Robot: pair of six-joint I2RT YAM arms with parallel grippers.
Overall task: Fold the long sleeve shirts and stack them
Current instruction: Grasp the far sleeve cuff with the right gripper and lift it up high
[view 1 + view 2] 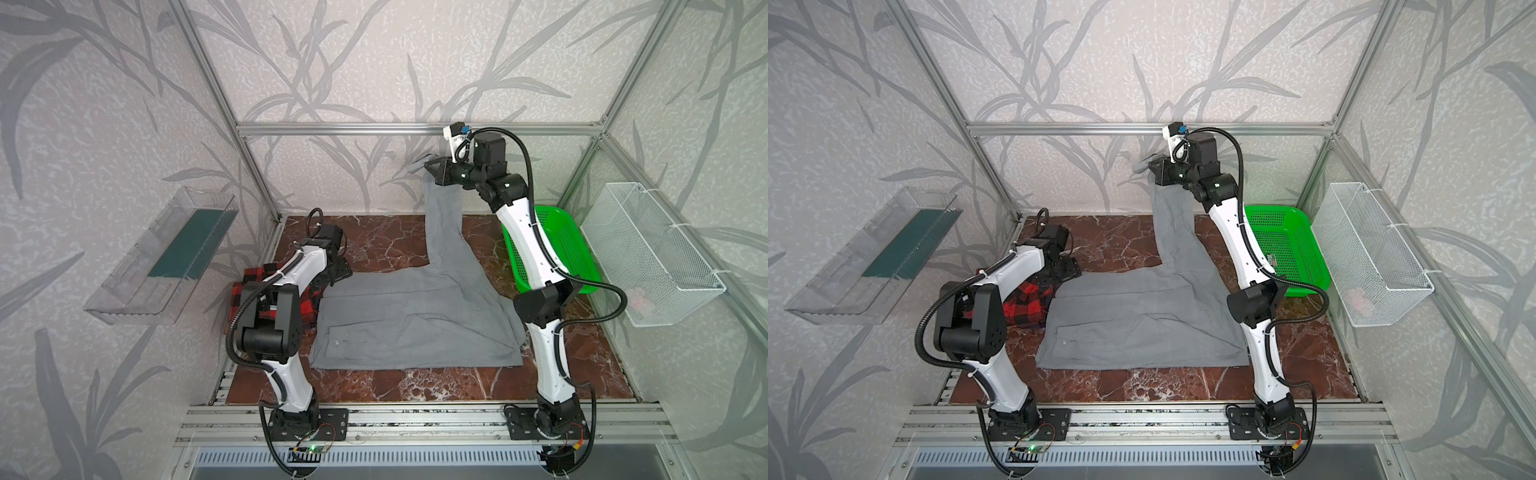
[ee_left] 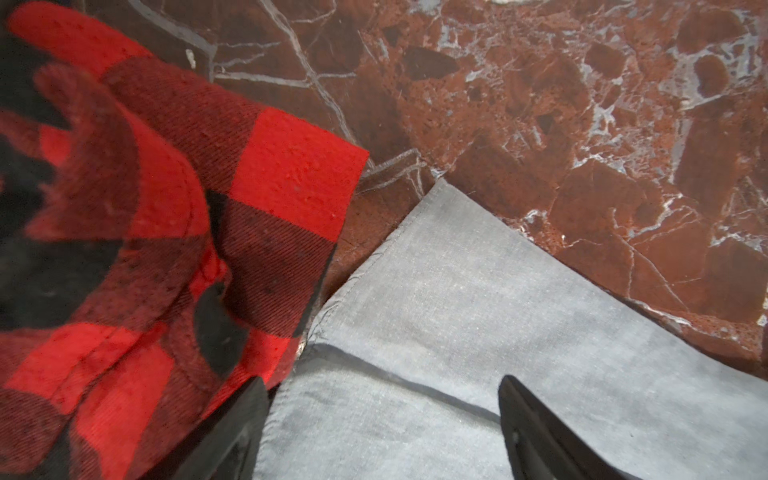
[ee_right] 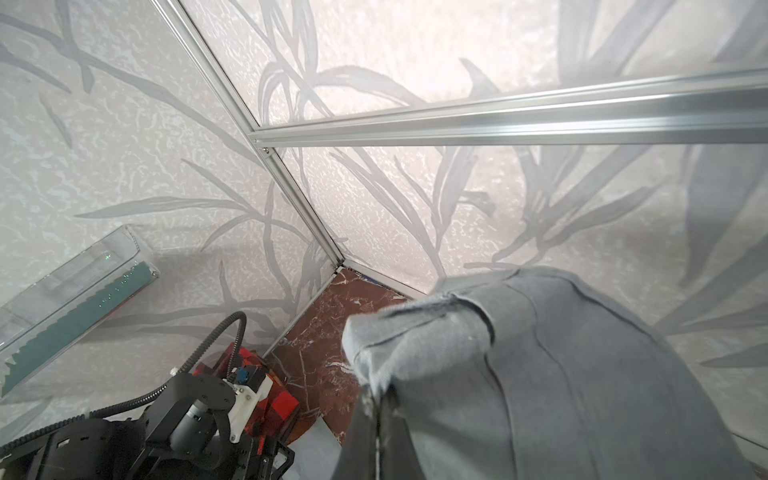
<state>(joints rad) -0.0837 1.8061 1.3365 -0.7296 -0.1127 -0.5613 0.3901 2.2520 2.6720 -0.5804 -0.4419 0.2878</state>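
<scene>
on the marble table (image 1: 374,241) the grey shirt (image 1: 415,320) lies spread, one sleeve raised at the back; the plaid shirt (image 1: 1027,303) sits folded at its left edge. the right gripper (image 1: 430,168) pinches that sleeve's end, while the left gripper (image 2: 381,384) gapes wide over the grey cloth.

In both top views the left arm (image 1: 286,270) covers most of the plaid shirt (image 1: 1023,305) and hides the tips of the left gripper (image 2: 380,384). Its jaws show only as two dark ends, cut off by the left wrist view's edge. Cloth of the grey shirt (image 3: 540,374) hangs from the right gripper (image 3: 376,411), leaving most of its jaws in view. A pale thing (image 1: 638,296) in the wire basket (image 1: 648,249) is too small to identify.
</scene>
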